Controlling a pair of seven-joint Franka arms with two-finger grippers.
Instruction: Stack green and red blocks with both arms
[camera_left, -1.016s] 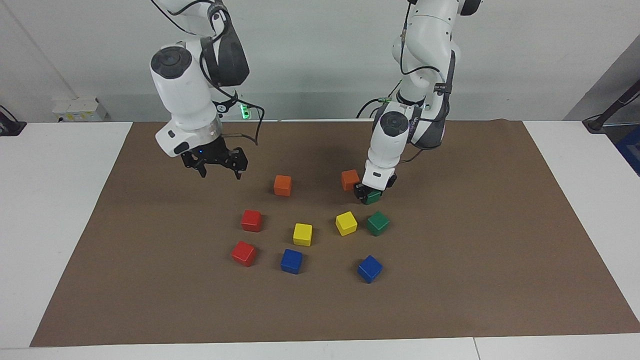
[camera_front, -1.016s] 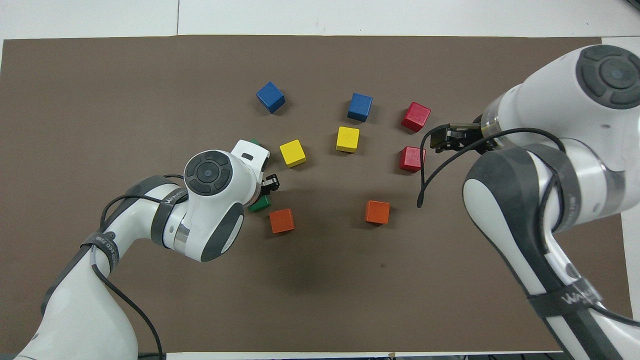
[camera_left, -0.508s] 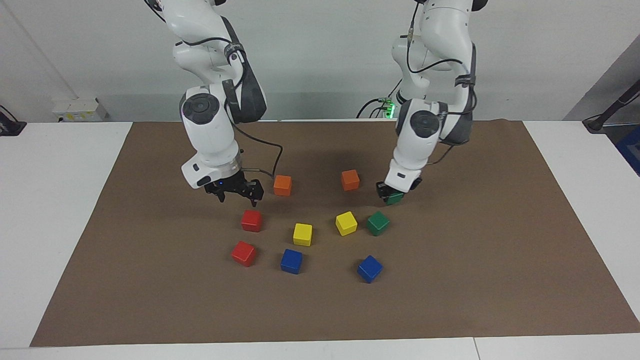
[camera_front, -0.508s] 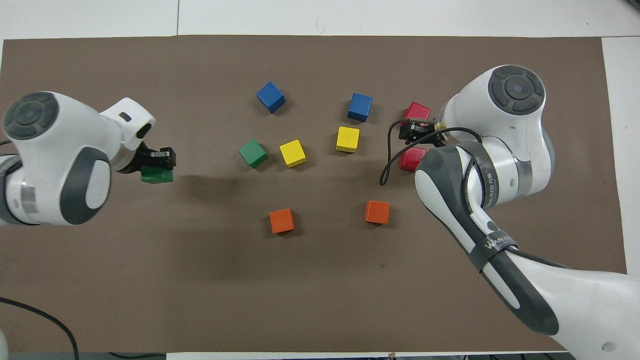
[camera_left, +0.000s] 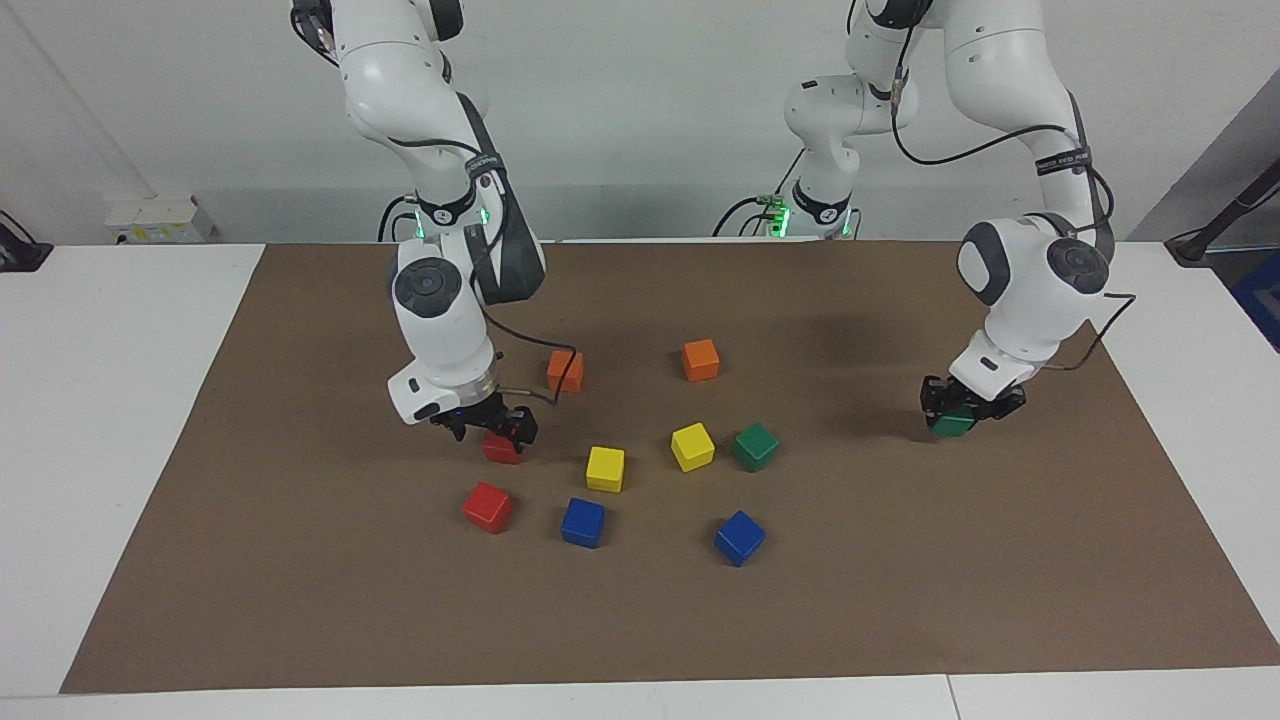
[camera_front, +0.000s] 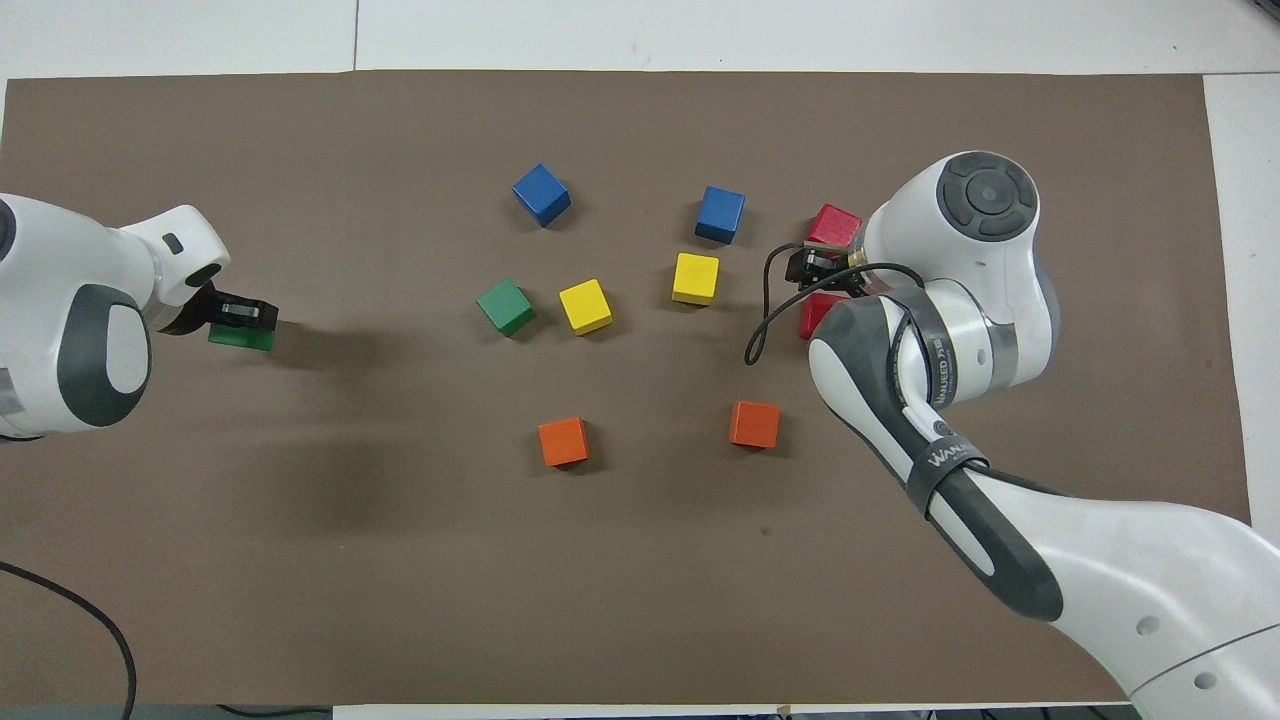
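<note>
The left gripper (camera_left: 970, 408) is clamped on a small glossy dark green cube (camera_left: 953, 424), low over the brown paper mat (camera_left: 900, 600) toward the left arm's end of the table, with bare mat all round it — well apart from the other cubes and short of the mat's end edge. The second dark green cube (camera_left: 756, 446) sits on the mat just beside a yellow cube (camera_left: 692, 446), a slim gap between them.

The right gripper (camera_left: 487, 425) is at a bright red glossy cube (camera_left: 501, 449), its fingers spread wide; whether they touch it cannot be told. The second red cube (camera_left: 488, 506) lies just beside that one, farther from the robots, apart from it.

Another yellow cube (camera_left: 605, 468), two blue cubes (camera_left: 583, 522) (camera_left: 740, 537) and two orange cubes (camera_left: 565, 371) (camera_left: 701, 359) make up the rest of the cluster mid-mat. Wide open strips of mat run along the edge farthest from the robots and at both ends — the white table (camera_left: 100, 420) shows past the mat's edges.
</note>
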